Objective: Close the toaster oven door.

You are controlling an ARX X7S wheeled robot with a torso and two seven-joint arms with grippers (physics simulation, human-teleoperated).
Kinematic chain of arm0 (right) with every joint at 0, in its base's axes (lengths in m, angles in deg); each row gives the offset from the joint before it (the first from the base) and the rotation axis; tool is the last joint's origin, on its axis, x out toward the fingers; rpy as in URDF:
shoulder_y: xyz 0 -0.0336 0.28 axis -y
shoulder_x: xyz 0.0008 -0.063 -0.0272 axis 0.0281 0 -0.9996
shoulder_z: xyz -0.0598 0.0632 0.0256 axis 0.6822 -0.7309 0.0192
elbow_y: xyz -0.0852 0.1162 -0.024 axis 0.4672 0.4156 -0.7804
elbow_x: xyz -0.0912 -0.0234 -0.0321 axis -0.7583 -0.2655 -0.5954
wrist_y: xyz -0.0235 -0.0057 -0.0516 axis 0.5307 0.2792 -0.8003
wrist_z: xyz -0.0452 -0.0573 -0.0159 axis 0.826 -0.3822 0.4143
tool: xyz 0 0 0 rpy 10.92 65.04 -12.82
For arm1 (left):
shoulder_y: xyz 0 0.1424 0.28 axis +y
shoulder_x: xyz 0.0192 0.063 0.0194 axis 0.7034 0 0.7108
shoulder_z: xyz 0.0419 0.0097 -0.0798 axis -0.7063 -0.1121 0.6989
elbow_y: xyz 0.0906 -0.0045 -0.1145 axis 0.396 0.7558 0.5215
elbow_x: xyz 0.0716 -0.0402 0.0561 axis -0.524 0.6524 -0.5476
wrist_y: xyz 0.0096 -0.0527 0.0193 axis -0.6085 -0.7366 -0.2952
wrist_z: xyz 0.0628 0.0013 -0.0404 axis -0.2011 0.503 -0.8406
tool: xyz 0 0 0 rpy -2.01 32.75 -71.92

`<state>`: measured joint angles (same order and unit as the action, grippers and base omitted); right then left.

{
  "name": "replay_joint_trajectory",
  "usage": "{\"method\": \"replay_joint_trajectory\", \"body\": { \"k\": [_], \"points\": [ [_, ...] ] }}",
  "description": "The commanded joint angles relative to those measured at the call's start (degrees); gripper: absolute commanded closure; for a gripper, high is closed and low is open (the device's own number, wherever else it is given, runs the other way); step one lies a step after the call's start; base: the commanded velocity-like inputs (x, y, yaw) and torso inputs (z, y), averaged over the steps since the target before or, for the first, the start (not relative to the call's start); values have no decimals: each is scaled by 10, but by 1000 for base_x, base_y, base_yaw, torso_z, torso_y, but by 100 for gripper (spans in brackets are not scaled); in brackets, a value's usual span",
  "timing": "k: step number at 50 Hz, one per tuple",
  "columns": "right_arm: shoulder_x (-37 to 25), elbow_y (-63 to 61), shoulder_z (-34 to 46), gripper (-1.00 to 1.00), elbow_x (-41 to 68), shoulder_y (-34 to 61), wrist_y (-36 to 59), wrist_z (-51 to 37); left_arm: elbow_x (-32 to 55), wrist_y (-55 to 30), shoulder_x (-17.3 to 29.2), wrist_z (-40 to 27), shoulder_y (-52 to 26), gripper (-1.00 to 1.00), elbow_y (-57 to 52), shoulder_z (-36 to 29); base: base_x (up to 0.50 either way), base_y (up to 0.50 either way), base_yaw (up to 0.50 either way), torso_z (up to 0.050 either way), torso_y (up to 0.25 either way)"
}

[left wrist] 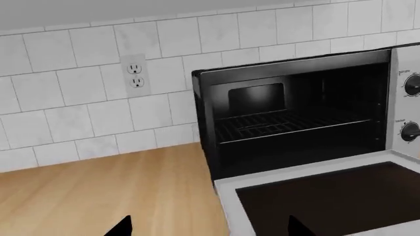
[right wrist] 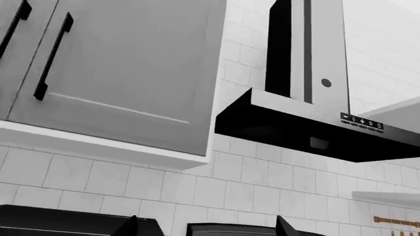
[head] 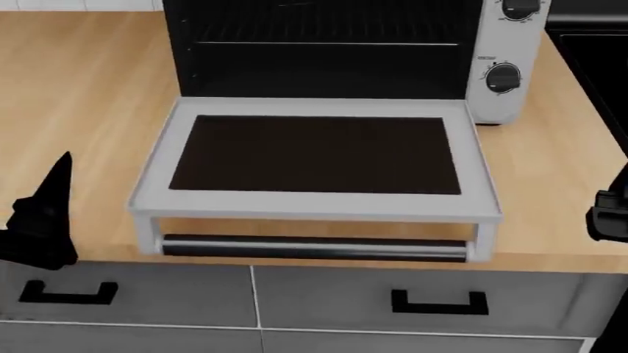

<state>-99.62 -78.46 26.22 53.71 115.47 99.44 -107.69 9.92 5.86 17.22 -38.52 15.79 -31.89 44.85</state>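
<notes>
The toaster oven (head: 324,51) stands on the wooden counter with its black cavity and wire rack showing. Its door (head: 314,158) lies fully open and flat, dark glass up, with the black bar handle (head: 314,248) over the counter's front edge. In the left wrist view the oven (left wrist: 295,113) and door (left wrist: 328,201) are ahead. My left gripper (left wrist: 206,230) is open and empty, over the counter by the door's left edge; in the head view it (head: 44,209) hangs left of the door. My right gripper (right wrist: 206,228) is open, pointing up at the wall; its arm (head: 610,209) shows at the right edge.
Grey drawers with small black handles (head: 440,303) sit below the counter. A black cooktop (head: 598,51) lies right of the oven. A wall outlet (left wrist: 135,73) is on the tiled backsplash. Upper cabinets (right wrist: 118,64) and a range hood (right wrist: 308,123) hang above.
</notes>
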Motion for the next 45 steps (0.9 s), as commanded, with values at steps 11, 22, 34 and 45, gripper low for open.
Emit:
{"method": "replay_joint_trajectory", "body": {
  "k": [11,22,34,45],
  "points": [
    [-23,4,10,-100,15,-1,-19,-21,-7,24,0,1,9,-100,13,-14,162,91,0,0,0],
    [-33,-1,4,-100,23,-14,-30,-29,-2,20,2,-1,11,-100,6,-9,500,0,0,0,0],
    [-40,5,15,-100,23,-13,-46,-31,1,22,4,-3,14,-100,4,-8,500,0,0,0,0],
    [-49,3,17,-100,35,-12,-56,-36,-42,128,41,44,47,-100,4,-41,136,0,0,0,1]
  ]
}}
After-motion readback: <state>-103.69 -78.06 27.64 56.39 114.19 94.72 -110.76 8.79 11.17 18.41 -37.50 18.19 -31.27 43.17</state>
